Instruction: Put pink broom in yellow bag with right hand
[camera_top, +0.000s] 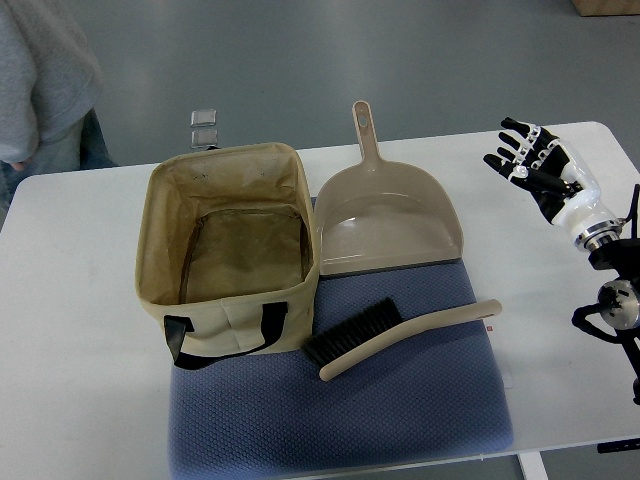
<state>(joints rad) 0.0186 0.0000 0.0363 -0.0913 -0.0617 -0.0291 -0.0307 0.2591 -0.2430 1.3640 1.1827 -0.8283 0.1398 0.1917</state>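
A hand broom (400, 335) with a beige-pink handle and black bristles lies on a blue mat (400, 410), its bristles toward the bag. The yellow fabric bag (160, 245) stands open and empty at the left, with black handles on its near side. My right hand (525, 160) hovers over the table's far right, fingers spread, holding nothing, well apart from the broom. The left arm does not show.
A beige dustpan (390, 215) lies behind the broom, handle pointing away. A person in grey (40, 80) stands at the far left corner. Two small clear items (204, 128) sit beyond the table edge. The white table (70, 380) extends left and right.
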